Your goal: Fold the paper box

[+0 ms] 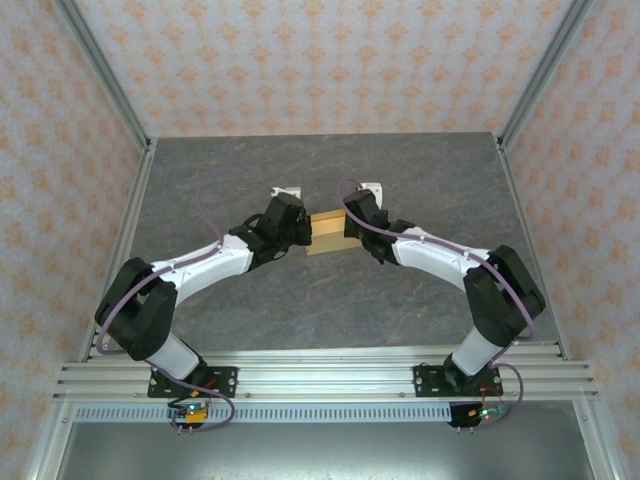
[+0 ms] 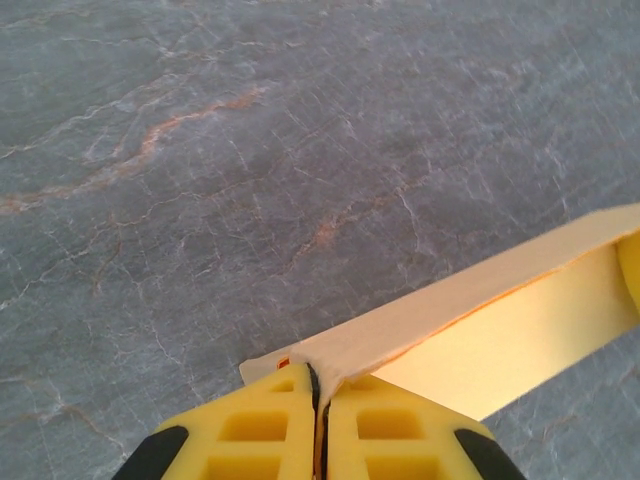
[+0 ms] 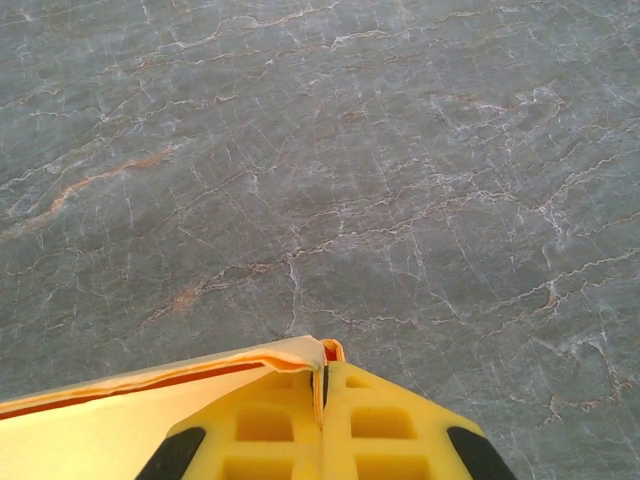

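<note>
Left wrist view has the left claw pinching the paper box, right claw likewise.

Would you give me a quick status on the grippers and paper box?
Left gripper shut on paper box edge. Right gripper shut on opposite end. Nothing in the way.

Boxed in by wallpaper panels at 9, 12 and 3 o'clock: pale ground, orange floral repeat. Joined at 11 and 1 o'clock by slanting aluminium posts. Floored with grey stone-look tabletop: white veins, rusty streaks. Edged at 6 o'clock with slotted aluminium rails, then perforated strip, then plain metal sheet. Lit evenly, softly.
</note>
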Controlling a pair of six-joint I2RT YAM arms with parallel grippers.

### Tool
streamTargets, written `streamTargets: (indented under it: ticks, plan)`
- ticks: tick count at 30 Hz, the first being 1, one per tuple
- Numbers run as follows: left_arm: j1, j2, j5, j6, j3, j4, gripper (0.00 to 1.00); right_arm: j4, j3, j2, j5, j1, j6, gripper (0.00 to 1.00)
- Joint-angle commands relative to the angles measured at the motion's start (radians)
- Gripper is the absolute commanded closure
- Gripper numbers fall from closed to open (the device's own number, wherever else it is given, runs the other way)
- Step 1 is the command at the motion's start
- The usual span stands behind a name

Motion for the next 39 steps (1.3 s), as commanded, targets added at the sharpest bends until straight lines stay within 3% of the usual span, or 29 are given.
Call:
streamTargets:
  ticks: [1,8,14,27,34,39]
  plan:
    - [-0.037,-0.013,-0.095,-0.103,-0.025,0.011,0.92,-0.048,-0.045,0.003,-0.017,0.016,0.019,1.0]
    - [-0.063,0.013,-0.157,-0.179,-0.039,-0.003,0.92,-0.041,-0.055,-0.009,-0.009,0.016,0.014,1.0]
    - [-0.101,0.015,-0.295,-0.242,-0.017,-0.097,0.92,-0.035,-0.066,-0.02,-0.004,0.016,0.015,1.0]
    - [-0.141,0.085,-0.402,-0.342,-0.042,-0.036,0.95,-0.043,-0.115,-0.086,-0.016,0.012,-0.048,1.0]
    - [-0.139,0.123,-0.51,-0.228,0.043,-0.16,0.95,0.009,-0.155,-0.086,-0.073,-0.004,-0.009,1.0]
    - [-0.113,0.152,-0.406,-0.176,-0.005,-0.049,0.97,0.039,-0.128,-0.046,-0.068,-0.014,0.071,1.0]
